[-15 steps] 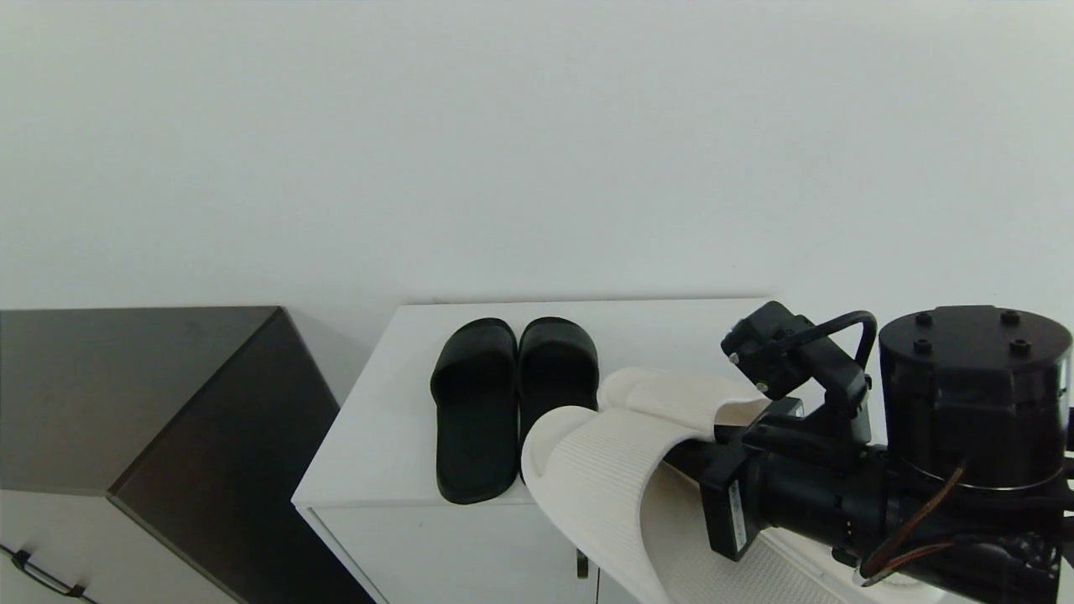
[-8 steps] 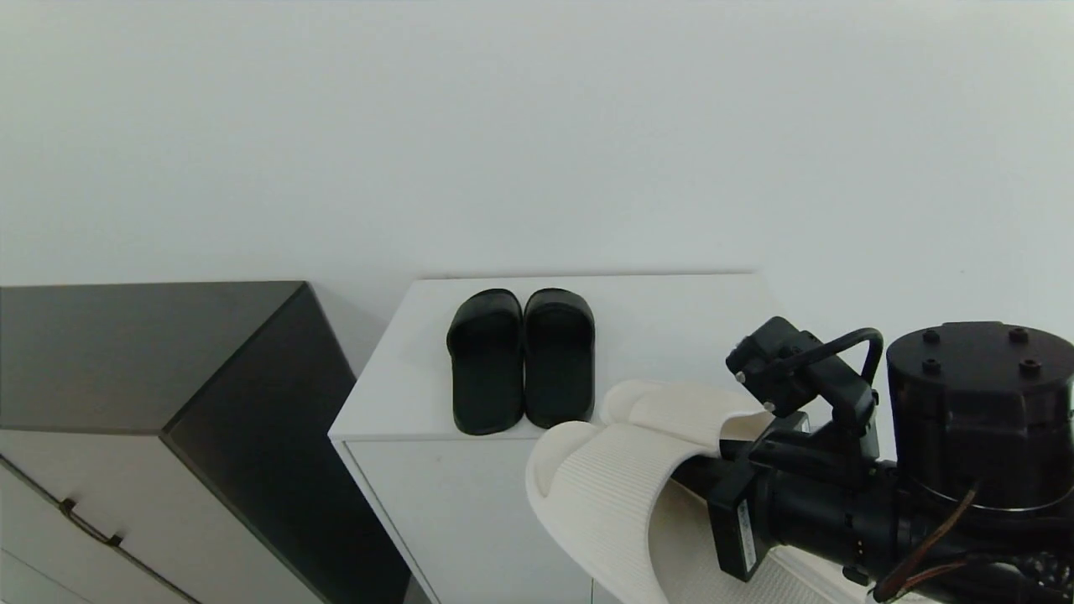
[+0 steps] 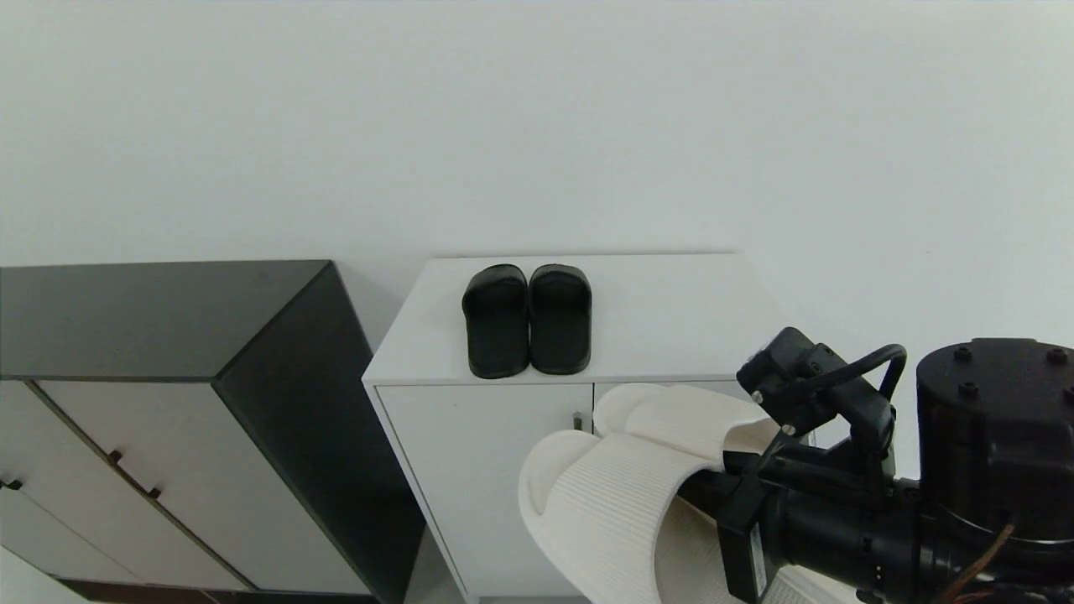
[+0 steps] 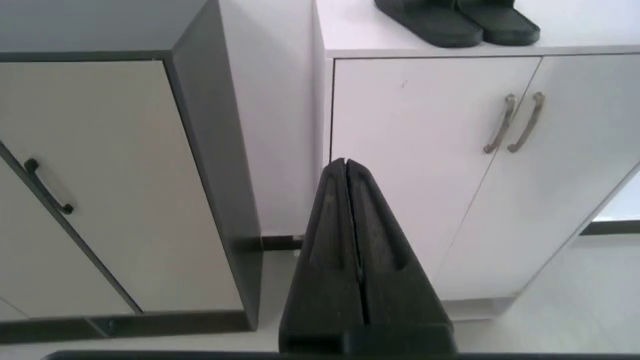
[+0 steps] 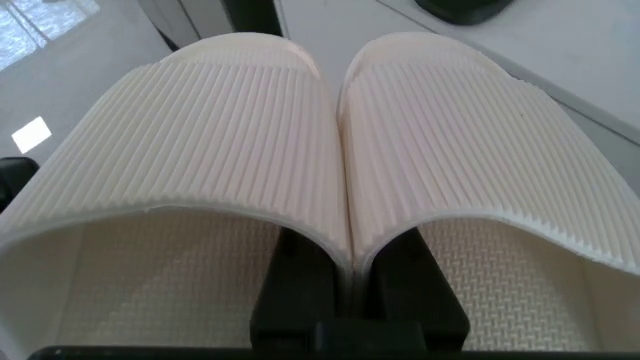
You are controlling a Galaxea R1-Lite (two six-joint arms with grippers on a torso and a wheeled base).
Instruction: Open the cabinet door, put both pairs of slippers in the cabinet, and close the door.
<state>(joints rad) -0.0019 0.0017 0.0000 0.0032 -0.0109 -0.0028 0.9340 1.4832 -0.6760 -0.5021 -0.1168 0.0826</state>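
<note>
A pair of black slippers [image 3: 526, 319] stands side by side on top of the white cabinet [image 3: 671, 310], whose two doors are shut, handles [image 4: 515, 122] meeting in the middle. My right gripper [image 3: 713, 486] is shut on the pair of white ribbed slippers [image 3: 621, 470], held in the air in front of the cabinet's right door. In the right wrist view the gripper [image 5: 352, 275] pinches the touching inner walls of the white slippers [image 5: 240, 150], one finger inside each. My left gripper [image 4: 347, 168] is shut and empty, low in front of the cabinet [image 4: 420, 130], with the black slippers [image 4: 455, 15] above.
A dark grey cabinet [image 3: 151, 310] with pale drawer fronts stands directly left of the white one, with a narrow gap between them. A plain white wall rises behind both. In the left wrist view, floor [image 4: 570, 300] shows before the doors.
The whole head view has shifted: the camera has drawn back, so both cabinets look farther off and their fronts now show. The white slippers stay in my right gripper.
</note>
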